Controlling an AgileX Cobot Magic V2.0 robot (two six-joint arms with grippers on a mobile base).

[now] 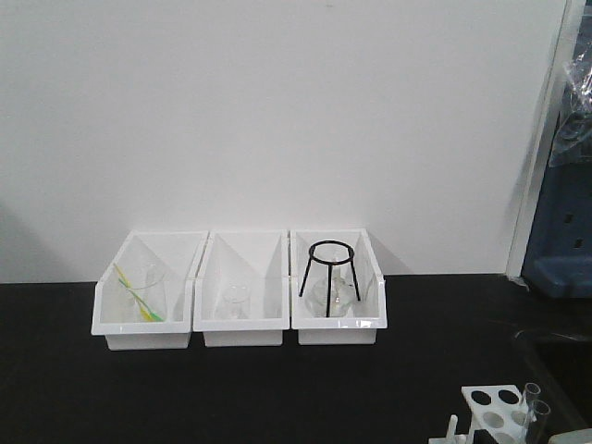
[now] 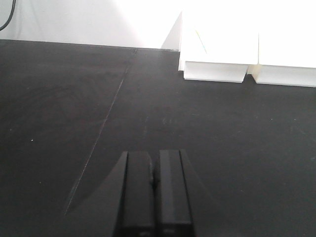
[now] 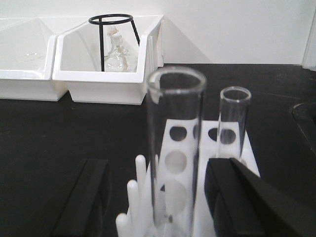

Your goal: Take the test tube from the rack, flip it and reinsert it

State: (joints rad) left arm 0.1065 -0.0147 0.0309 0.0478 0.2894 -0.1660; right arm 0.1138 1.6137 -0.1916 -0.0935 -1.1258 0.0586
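The small white rack stands on the black table, at the bottom right in the front view. Two clear test tubes stand upright in it, mouths up: a near one and a farther one. Both show in the front view. My right gripper is open, with its black fingers on either side of the near tube and apart from it. My left gripper is shut and empty, low over bare table far from the rack.
Three white open bins line the back wall. The left one holds a glass with a yellow-green stick, the middle one a small beaker, and the right one a black tripod stand over a small flask. White pegs stick up on the rack's left.
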